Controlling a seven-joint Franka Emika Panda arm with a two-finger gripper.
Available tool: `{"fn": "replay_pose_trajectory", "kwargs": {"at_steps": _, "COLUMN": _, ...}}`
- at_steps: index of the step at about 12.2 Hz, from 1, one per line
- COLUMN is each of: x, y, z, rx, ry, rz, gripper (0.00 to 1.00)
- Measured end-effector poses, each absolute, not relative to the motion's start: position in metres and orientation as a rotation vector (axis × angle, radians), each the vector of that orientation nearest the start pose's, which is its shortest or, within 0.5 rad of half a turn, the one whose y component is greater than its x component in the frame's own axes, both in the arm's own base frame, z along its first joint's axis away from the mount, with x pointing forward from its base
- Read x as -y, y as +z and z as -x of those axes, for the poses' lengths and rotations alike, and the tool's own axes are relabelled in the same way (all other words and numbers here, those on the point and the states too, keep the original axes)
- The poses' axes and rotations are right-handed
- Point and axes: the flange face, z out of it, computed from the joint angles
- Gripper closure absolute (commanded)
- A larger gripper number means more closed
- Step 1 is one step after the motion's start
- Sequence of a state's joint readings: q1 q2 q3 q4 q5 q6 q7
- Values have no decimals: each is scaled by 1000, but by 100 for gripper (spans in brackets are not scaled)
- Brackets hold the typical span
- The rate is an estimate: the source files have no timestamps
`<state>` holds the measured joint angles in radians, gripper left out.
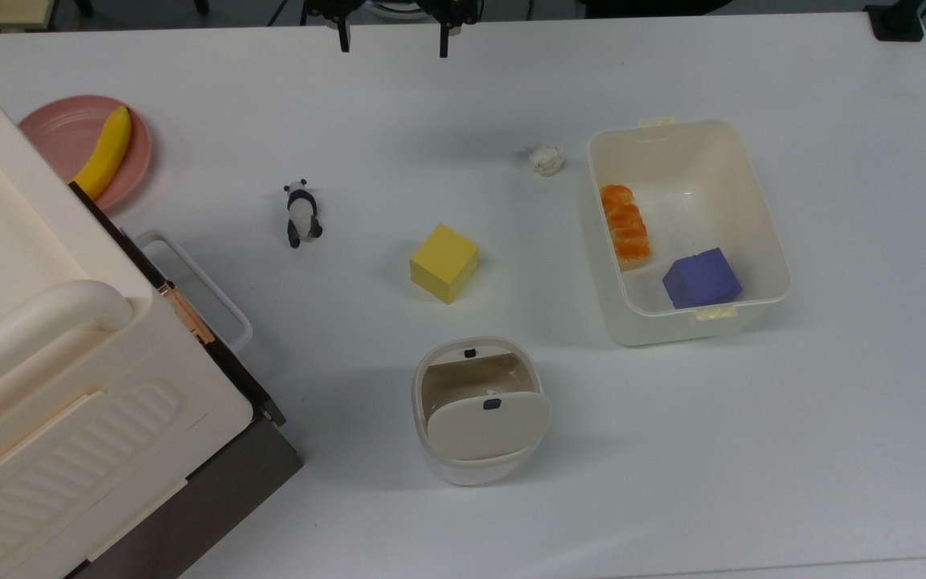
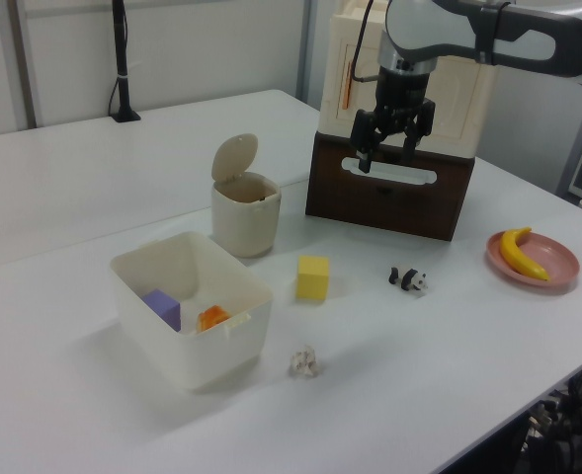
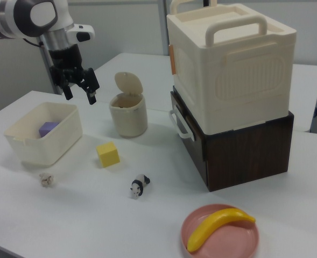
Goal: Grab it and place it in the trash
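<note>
White tabletop (image 1: 752,450) carries the small crumpled off-white paper wad (image 1: 546,159) just beside a rectangular cream tub (image 1: 760,217). Well apart stands the rounded cream bin (image 1: 479,412), flap raised. High above, the black two-finger gripper (image 2: 382,145) hangs spread and empty

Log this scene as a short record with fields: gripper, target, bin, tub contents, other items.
gripper: the two-finger gripper open, high above the table, holding nothing
target: small crumpled off-white paper wad on the table beside the tub
bin: small cream bin, flap lid up
tub contents: rectangular cream tub holds orange segments and a purple block
other items: yellow cube, panda figurine, banana on pink plate
</note>
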<state>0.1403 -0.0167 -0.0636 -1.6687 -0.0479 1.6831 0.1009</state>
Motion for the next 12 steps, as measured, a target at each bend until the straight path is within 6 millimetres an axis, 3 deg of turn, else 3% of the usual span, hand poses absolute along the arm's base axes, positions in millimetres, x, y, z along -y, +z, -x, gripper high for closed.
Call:
{"fn": "replay_pose_trajectory", "kwargs": {"at_steps": 3, "x": -39, "y": 593, "z": -556, "rx": -27, "ry": -43, "rz": 3185, "gripper": 0}}
{"fn": "replay_pose_trajectory", "kwargs": {"at_steps": 5, "x": -52, "y": 574, "z": -553, "rx": 12, "ry": 20, "rz": 3187, "gripper": 0}}
{"fn": "replay_pose_trajectory", "kwargs": {"at_steps": 7, "x": -87, "y": 532, "z": -542, "rx": 120, "ry": 141, "rz": 3192, "gripper": 0}}
{"fn": "replay_pose_trajectory", "kwargs": {"at_steps": 9, "x": -120, "y": 488, "z": -534, "rx": 221, "ry": 119, "rz": 3187, "gripper": 0}}
{"fn": "replay_pose_trajectory", "kwargs": {"at_steps": 12, "x": -144, "y": 430, "z": -514, "rx": 383, "ry": 69, "rz": 3179, "gripper": 0}}
